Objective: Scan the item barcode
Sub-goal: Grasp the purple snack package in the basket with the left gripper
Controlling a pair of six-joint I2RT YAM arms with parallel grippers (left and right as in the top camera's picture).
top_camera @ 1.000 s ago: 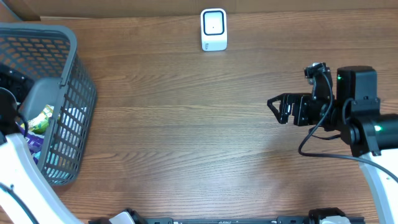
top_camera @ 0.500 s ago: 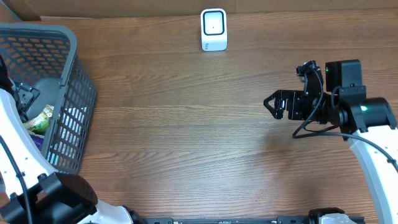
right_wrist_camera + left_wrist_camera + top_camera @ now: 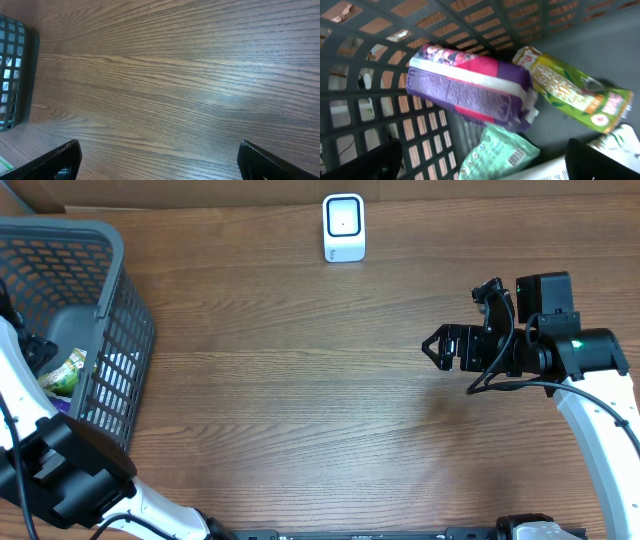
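Several soft, light-looking, slippery packets (image 3: 570, 92) in left basket (image 3: 128, 350); probably best pinched across purple packet (image 3: 470, 92) at its middle; left gripper (image 3: 482, 162) spread wide above; right gripper (image 3: 432, 347) spread, empty.

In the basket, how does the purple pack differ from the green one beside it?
The purple pack is purple and pink with a white seam; the green pack is yellow-green. The purple pack shows a block of small print, the green pack bold lettering and a round seal. Both are soft packs in the basket; neither shows a barcode here.
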